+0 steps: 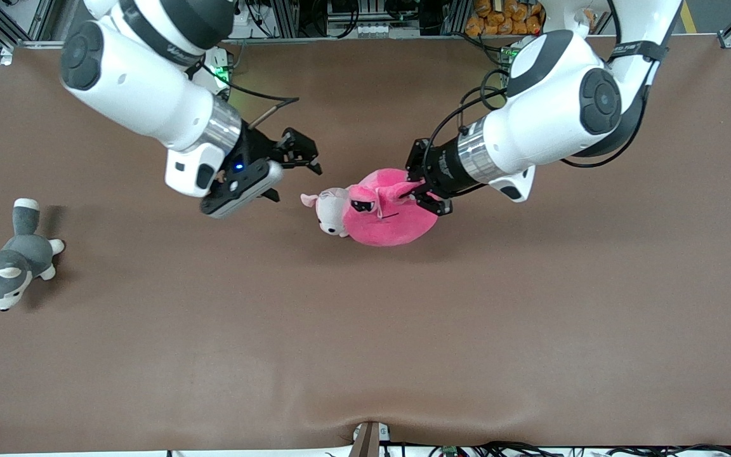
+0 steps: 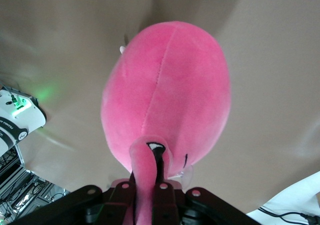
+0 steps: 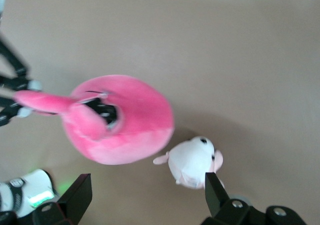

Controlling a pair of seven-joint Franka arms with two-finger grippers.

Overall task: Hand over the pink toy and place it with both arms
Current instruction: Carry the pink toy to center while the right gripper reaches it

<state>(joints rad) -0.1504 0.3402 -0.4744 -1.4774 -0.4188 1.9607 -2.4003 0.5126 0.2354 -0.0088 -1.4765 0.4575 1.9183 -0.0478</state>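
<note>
clearance between toy and receiving claw is what i check first. the pink toy (image 1: 388,212) hangs over mid-table from the left gripper (image 1: 422,193), whose fingers are pressed together on one floppy ear (image 2: 145,177); in the left wrist view the ear runs straight into the clamp and the round body dangles away from it. the toy's long axis runs from the pinched ear across the body toward the right arm's end of the table.

beside it, toward the right arm's end of the table, i see the small pale plush (image 1: 330,212); in the front view its edge meets the toy's, though i cannot tell whether they touch.

the right gripper (image 1: 296,162) hovers over the table near both plushes, fingers spread and holding nothing. its wrist view shows the toy and the pale plush (image 3: 192,162) between the two fingertips (image 3: 75,195). i judge the right arm must close on the pink body, not the pale plush.

the grey husky plush (image 1: 10,260) lies well apart at the right arm's end.
</note>
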